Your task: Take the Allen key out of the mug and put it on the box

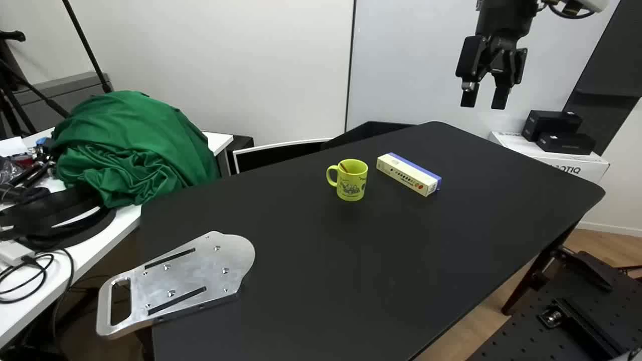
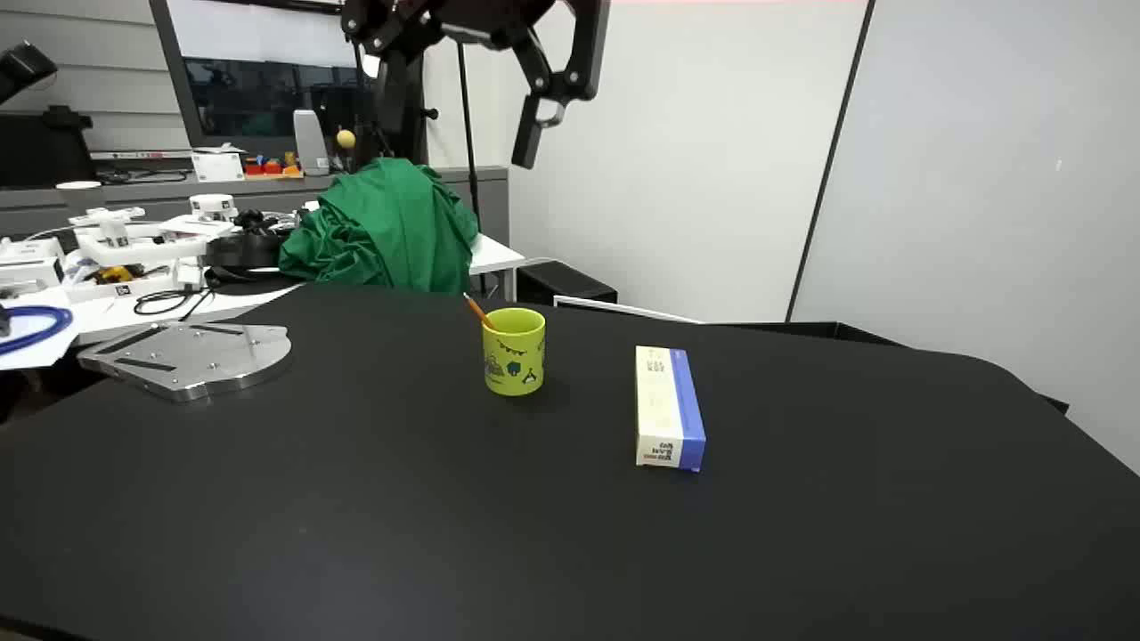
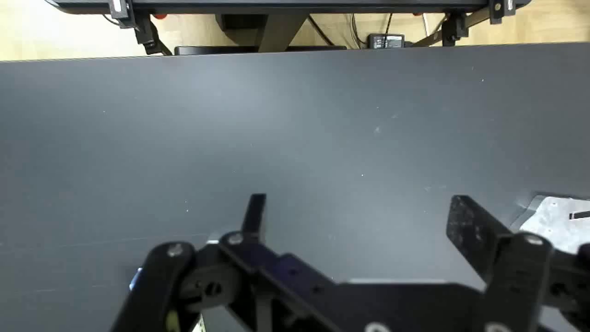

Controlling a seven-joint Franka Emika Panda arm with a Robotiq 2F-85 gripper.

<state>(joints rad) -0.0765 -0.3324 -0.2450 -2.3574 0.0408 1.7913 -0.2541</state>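
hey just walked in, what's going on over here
Nothing is being handled: the robot's gripper hangs open and empty above the black table. A yellow-green mug stands there upright, an orange pencil-like stick leaning in it; the oblong box lies apart. The job is getting an Allen key from mug to box, but I can't make one out.
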